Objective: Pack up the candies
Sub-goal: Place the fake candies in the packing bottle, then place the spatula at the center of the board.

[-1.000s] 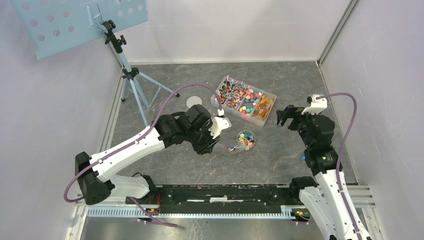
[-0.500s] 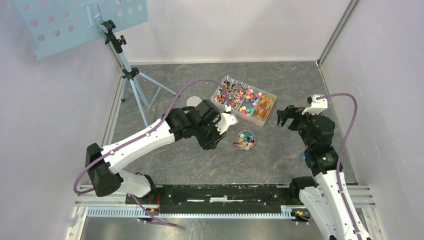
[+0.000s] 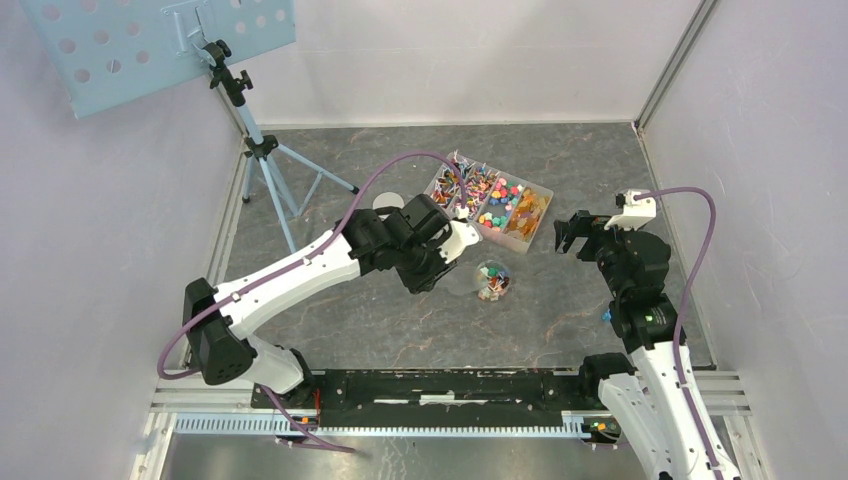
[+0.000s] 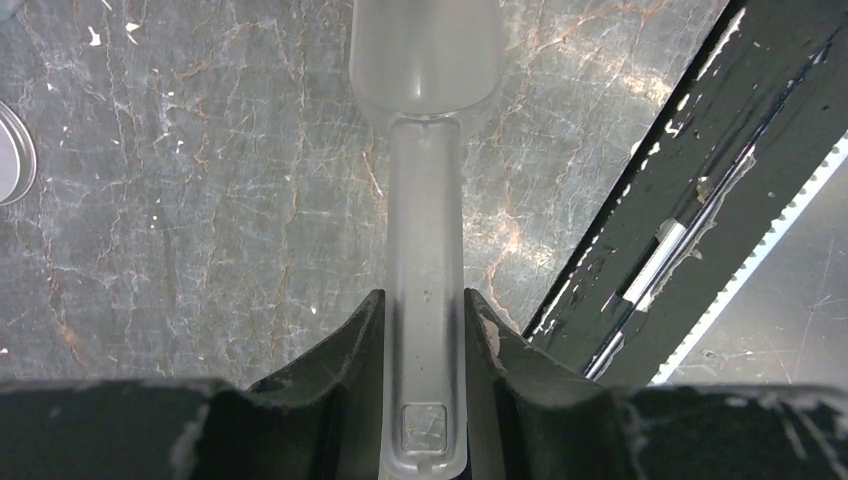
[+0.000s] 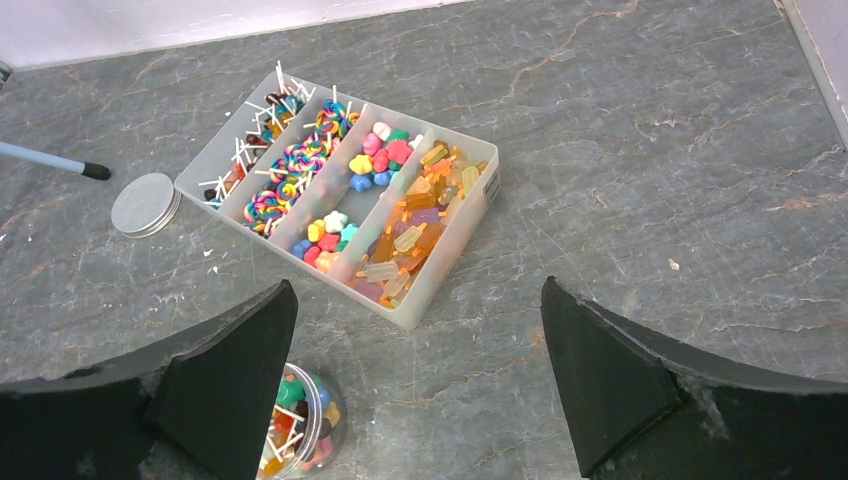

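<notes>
Left jaws nearer tray [image 5: 440, 288], scoop [image 4: 425, 200] empty

This is looking like a robotics lab: white panels [image 3: 480, 60] enclosing the table [image 3: 400, 330], tripod [image 3: 262, 150] standing beyond the fingers [image 5: 225, 370].

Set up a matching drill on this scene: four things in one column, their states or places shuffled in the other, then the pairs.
Things
1. clear scoop
2. small jar
3. round lid
4. right gripper

States or places
A. open, holding nothing
B. flat on the table beside the divided tray
C. clamped between the fingers of the left gripper
D. partly filled with mixed candies

Pairs: 1-C, 2-D, 3-B, 4-A
</notes>
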{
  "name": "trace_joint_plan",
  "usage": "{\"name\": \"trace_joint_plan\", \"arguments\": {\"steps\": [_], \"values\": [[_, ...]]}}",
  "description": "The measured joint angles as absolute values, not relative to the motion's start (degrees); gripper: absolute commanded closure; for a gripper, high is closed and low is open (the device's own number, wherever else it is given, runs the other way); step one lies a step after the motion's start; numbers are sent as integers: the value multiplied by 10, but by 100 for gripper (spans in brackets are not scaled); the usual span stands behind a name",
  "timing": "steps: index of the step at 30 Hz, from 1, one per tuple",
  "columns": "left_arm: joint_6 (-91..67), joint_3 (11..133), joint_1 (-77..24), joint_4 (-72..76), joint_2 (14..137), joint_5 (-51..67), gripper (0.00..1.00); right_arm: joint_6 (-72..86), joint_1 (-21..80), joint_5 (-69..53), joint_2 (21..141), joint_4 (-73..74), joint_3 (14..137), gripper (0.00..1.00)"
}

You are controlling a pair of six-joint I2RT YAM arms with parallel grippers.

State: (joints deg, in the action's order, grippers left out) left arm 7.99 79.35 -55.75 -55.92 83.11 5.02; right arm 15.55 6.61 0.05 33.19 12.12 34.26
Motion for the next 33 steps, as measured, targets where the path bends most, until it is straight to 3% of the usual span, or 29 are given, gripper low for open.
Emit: {"name": "trace_joint_plan", "arguments": {"steps": [12,22,33], "values": [[57,795,-557,-551,813,-19,98,160,66,-6,331,121,343,2],[-36,667,-549,-436,748,-215,98,156,66,-15,343,137,343,2],[-196,508,-385,-363,699,-318,98,149,66,-10,350,151,343,2]]}}
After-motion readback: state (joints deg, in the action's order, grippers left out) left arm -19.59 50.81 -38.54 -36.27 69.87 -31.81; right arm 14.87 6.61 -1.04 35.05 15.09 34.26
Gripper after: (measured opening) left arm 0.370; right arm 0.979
